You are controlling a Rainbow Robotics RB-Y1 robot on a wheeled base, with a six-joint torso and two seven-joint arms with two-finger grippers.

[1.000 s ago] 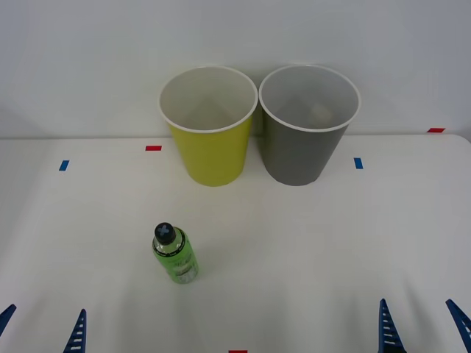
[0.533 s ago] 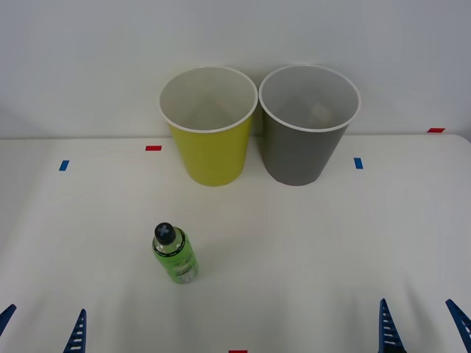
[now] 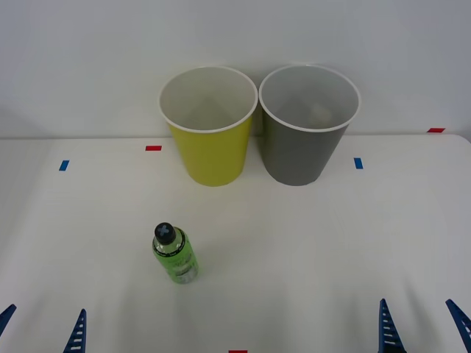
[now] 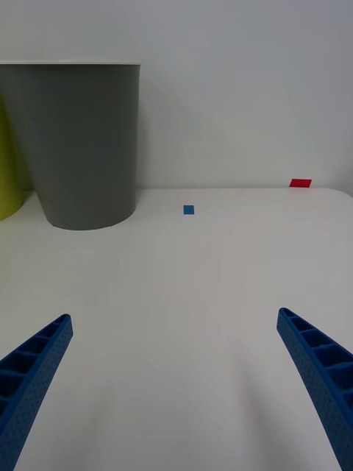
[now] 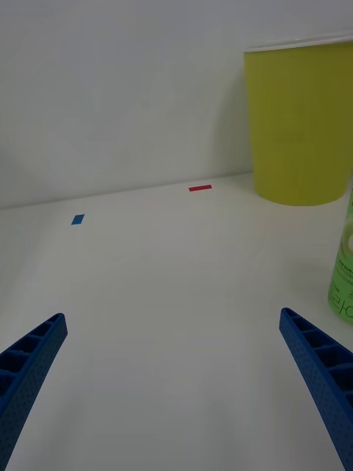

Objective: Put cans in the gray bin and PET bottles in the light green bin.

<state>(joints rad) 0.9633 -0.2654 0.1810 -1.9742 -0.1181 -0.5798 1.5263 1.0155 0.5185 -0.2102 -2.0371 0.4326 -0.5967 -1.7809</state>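
One small bottle (image 3: 175, 254) stands upright on the white worktop (image 3: 309, 243), left of centre and nearer the front edge than the back. It is bright green, glossy plastic with a printed label and a black screw cap; its side also shows in the left wrist view (image 5: 344, 272). Well behind it, at the back edge against the pale wall, stand two round tapered bins side by side, rims almost touching: the light green bin (image 3: 209, 140) on the left and the gray bin (image 3: 303, 143) on the right. Both have smooth matte walls, white rims and pale insides. Small red and blue tape marks dot the worktop near the back edge.

The left gripper (image 3: 40, 331) hangs at the front left corner, its blue ribbed jaws spread wide and holding nothing. The right gripper (image 3: 423, 326) hangs at the front right corner, jaws likewise spread and touching nothing.
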